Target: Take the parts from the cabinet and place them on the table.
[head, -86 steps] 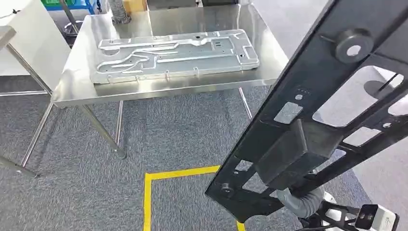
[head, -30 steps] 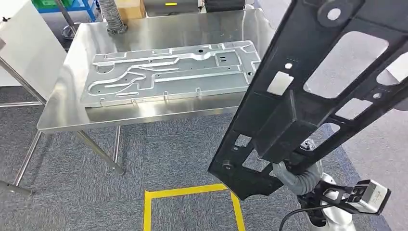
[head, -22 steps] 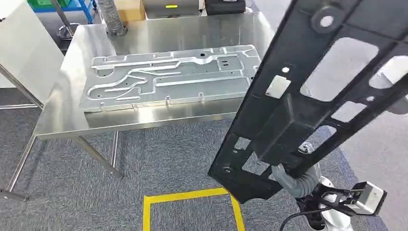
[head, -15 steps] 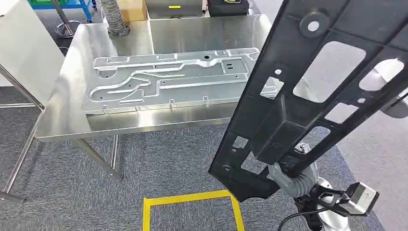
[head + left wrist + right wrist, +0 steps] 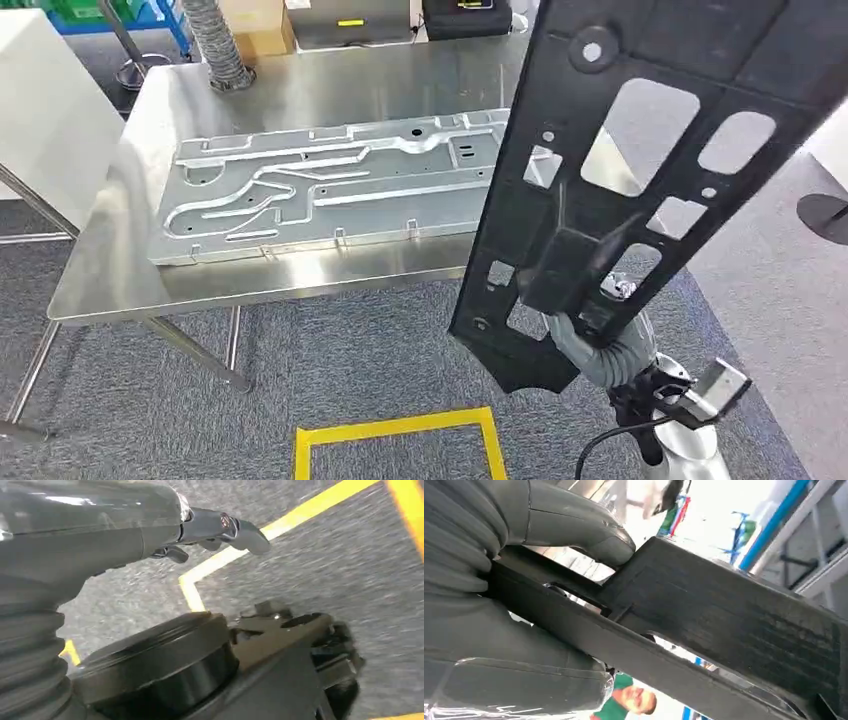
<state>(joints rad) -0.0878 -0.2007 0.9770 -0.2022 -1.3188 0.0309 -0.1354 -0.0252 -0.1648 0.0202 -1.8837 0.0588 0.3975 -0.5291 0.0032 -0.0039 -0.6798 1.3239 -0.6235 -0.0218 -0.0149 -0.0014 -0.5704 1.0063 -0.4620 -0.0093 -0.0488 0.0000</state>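
- Carrying a long black plastic frame panel with cut-out windows (image 5: 640, 150), my right hand (image 5: 590, 335) grips it near its lower end; in the right wrist view the thick grey thumb (image 5: 574, 522) presses on a black rib of the panel (image 5: 704, 615), so I judge the hold firm but low on a long part.
- My left hand (image 5: 215, 530) hangs over the grey carpet with its fingers open and nothing in them.
- I hold the panel steeply tilted in the air, between me and the near right corner of the stainless steel worktop (image 5: 120, 270); it is not yet set down.
- My main worry is leverage: with the grip so far from the panel's middle, I think a quick swing could twist it in the hand or make it slip.
- I also judge that the panel's upper end could strike the worktop edge or the things at its far side if I lower it without levelling it.
- A large stamped silver metal plate with raised channels (image 5: 320, 190) already lies across most of the worktop, so free room is scarce; setting the panel down on it could scrape or shove it.
- At the far edge I see a grey ribbed hose (image 5: 215, 50), a cardboard box (image 5: 255, 25) and dark equipment.
- Yellow floor tape (image 5: 395, 435) marks the carpet just ahead of me, and the worktop's legs stand near my path.
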